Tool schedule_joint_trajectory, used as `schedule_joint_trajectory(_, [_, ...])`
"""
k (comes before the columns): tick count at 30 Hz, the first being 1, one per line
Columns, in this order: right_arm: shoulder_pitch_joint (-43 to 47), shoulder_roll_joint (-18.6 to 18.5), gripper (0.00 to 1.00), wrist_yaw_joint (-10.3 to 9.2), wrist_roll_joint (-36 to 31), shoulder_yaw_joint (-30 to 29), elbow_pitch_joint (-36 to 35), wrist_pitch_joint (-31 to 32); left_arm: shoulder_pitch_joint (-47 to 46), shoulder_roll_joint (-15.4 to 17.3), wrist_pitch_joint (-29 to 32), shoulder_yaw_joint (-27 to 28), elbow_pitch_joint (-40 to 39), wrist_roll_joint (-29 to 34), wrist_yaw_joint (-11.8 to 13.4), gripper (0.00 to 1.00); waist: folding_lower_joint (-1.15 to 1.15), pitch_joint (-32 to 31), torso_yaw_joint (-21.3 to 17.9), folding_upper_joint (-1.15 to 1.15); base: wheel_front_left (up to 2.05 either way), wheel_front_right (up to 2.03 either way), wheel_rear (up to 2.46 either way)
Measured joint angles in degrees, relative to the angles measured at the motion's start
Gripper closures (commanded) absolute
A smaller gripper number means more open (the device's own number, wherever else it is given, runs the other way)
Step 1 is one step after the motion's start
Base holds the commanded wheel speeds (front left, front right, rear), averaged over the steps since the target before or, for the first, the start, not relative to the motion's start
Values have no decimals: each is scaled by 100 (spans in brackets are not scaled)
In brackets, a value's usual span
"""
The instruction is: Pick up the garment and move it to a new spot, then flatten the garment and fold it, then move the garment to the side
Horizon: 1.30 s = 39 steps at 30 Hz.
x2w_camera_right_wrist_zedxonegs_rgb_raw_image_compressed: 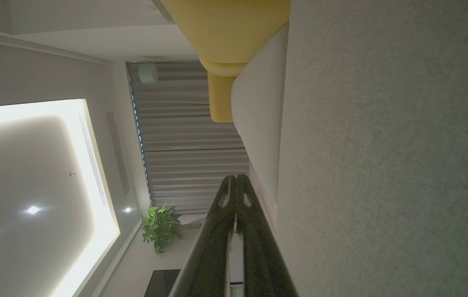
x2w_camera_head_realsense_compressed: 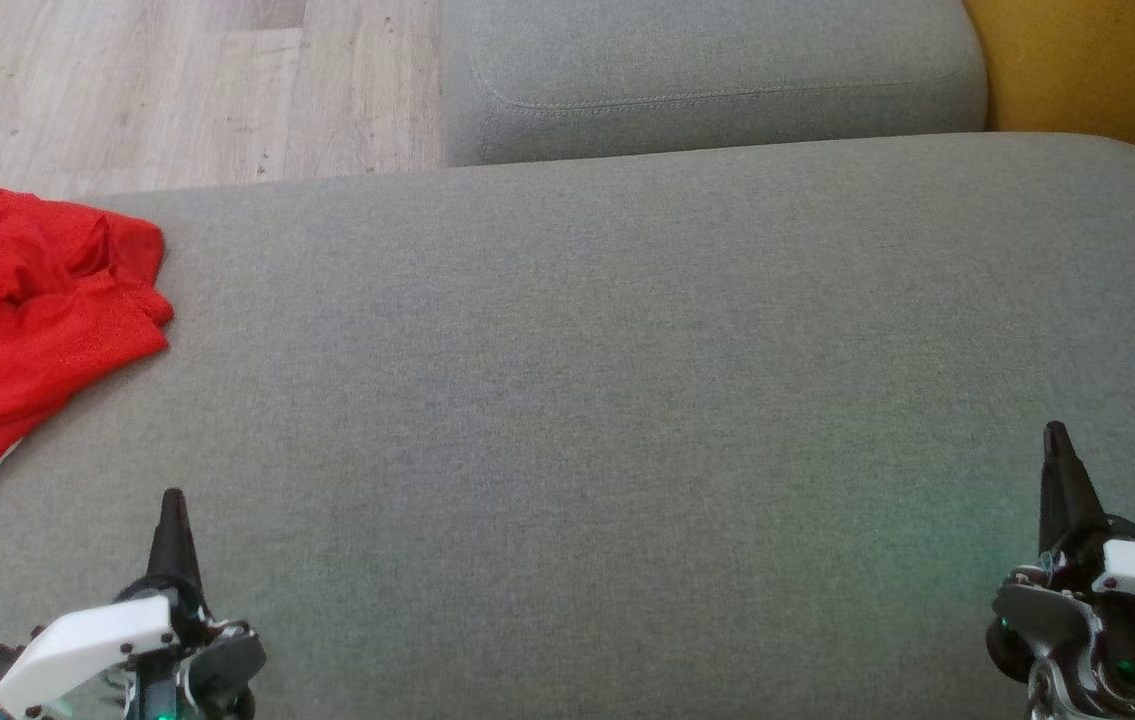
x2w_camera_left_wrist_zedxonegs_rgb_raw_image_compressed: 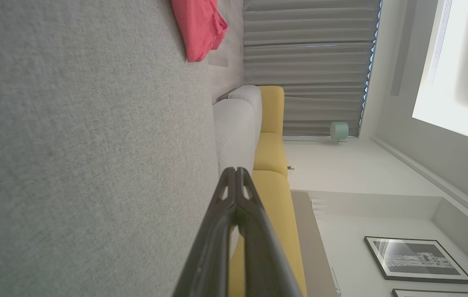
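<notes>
Left fingers (x2w_camera_head_realsense_compressed: 172, 540) and right fingers (x2w_camera_head_realsense_compressed: 1062, 490) sit pressed shut, empty, over the grey cushion (x2w_camera_head_realsense_compressed: 627, 350) in head view; red garment (x2w_camera_head_realsense_compressed: 27, 320) crumpled at its left edge. Left wrist: garment well ahead. Right wrist: bare cushion. Pickup not begun; likely next, open and reach left.

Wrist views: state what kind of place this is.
Probably a home living room: a grey sofa, full-length curtains over the window, and a framed picture on the wall.
</notes>
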Motion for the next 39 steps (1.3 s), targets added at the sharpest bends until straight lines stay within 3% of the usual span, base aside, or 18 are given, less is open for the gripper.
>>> schedule_joint_trajectory(39, [0, 0, 100, 0, 0, 0, 0, 0, 0, 0, 0, 0, 0, 0, 0, 100, 0, 0, 0, 0, 0, 0, 0])
